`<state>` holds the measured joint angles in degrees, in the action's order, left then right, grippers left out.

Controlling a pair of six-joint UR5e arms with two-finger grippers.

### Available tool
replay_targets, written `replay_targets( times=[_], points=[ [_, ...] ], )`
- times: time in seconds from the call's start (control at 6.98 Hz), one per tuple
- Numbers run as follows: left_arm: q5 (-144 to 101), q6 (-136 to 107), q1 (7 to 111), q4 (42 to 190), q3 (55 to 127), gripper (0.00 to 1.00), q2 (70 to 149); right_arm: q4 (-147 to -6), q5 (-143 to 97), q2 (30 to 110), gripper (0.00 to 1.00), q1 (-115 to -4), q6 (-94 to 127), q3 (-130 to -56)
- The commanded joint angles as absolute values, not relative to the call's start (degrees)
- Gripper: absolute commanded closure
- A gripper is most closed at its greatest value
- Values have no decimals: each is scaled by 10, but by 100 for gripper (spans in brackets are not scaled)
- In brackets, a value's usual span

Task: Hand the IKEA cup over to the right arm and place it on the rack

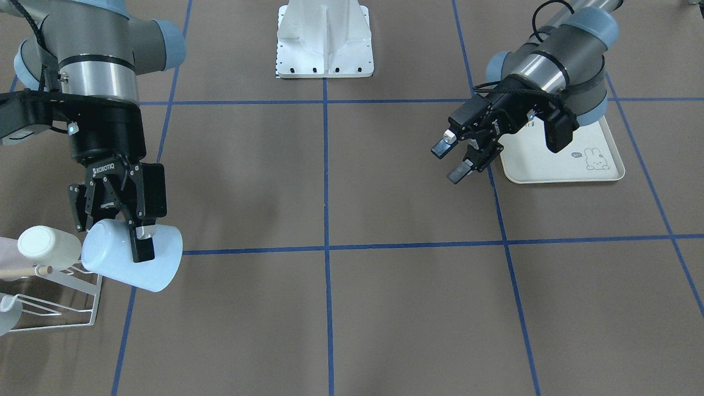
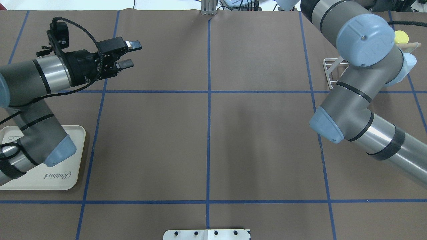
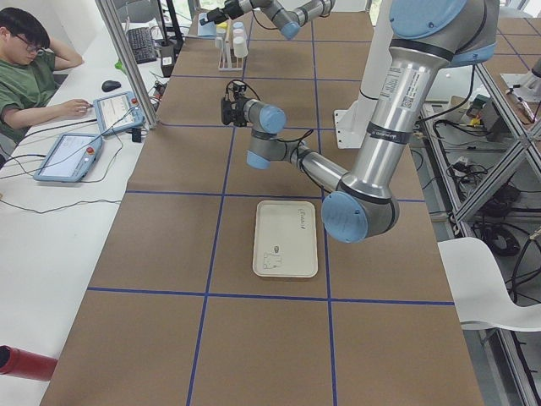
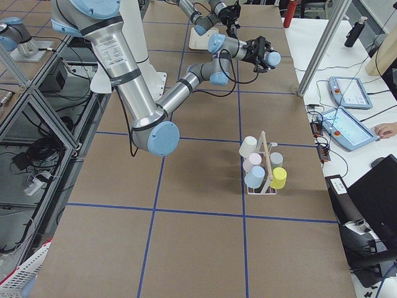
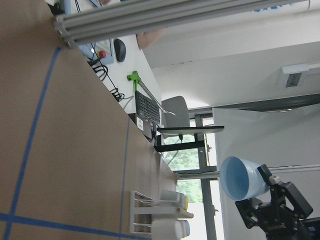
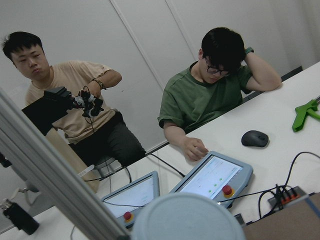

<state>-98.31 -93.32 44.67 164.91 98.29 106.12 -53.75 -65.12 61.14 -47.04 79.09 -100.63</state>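
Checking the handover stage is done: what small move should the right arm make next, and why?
The right gripper is shut on the light-blue cup beside the rack, mouth facing away from it; the left gripper is open and empty. So probably turn the wrist to bring the mouth toward a prong.

The pale blue cup [image 6: 187, 217] fills the bottom edge, in front of two pendants [image 6: 212, 177] on a white table [image 6: 280, 120]. Behind the table sit a person in green [image 6: 200, 100], one hand beside a pendant, and a person in beige [image 6: 70, 85], with a device [image 6: 96, 107] small and dark before them. A black mouse [image 6: 255, 138] lies at the right.
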Motion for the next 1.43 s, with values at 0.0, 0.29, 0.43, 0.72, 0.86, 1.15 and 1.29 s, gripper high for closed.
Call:
replay_targets(
  times=[0.0,0.29,0.43,0.72,0.86,1.15,1.29],
  points=[
    [-1042,-735,498,1375,1122,0,967,-578,-600,612,100,-471,718,-965],
    [-1148,-551,603,1229,1152,0,931,-574,-578,612,100,-486,662,-914],
    [-1165,-481,623,1224,1151,0,891,-572,-580,612,100,-512,624,-891],
    [-1237,-330,693,1133,1153,0,847,-565,-596,613,100,-547,590,-847],
    [-1264,-241,727,1061,1153,0,847,-540,-599,612,100,-550,577,-827],
    [-1264,-165,735,990,1150,0,849,-458,-615,625,100,-552,576,-768],
    [-1265,-164,735,990,1150,0,846,-429,-634,637,100,-552,570,-766]
  ],
)
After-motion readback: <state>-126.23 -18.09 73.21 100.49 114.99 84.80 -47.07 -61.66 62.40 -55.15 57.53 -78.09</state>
